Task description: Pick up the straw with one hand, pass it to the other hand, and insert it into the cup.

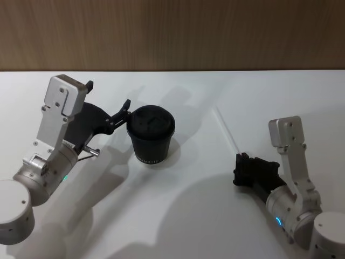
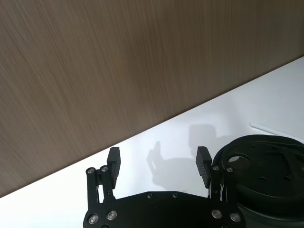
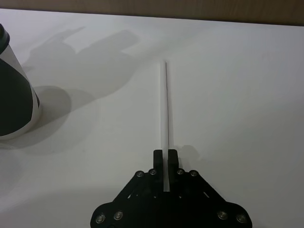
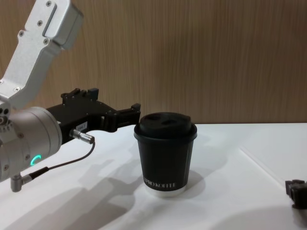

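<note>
Right gripper (image 3: pixel 165 154): clenched on the straw (image 3: pixel 166 104) (at its near end), toward the right edge of the table (image 1: pixel 178 226).
Left gripper (image 2: pixel 158 154): jaws released, just beside the cup (image 1: pixel 151 135).

left gripper (image 4: pixel 115 101) raised off the table (image 4: pixel 225 206) | the cup (image 4: pixel 165 153) upright just past its fingertip, lid at fingertip height | right gripper (image 4: pixel 297 191) low on table | the straw (image 4: pixel 261 166) lying flat ahead of it
</note>
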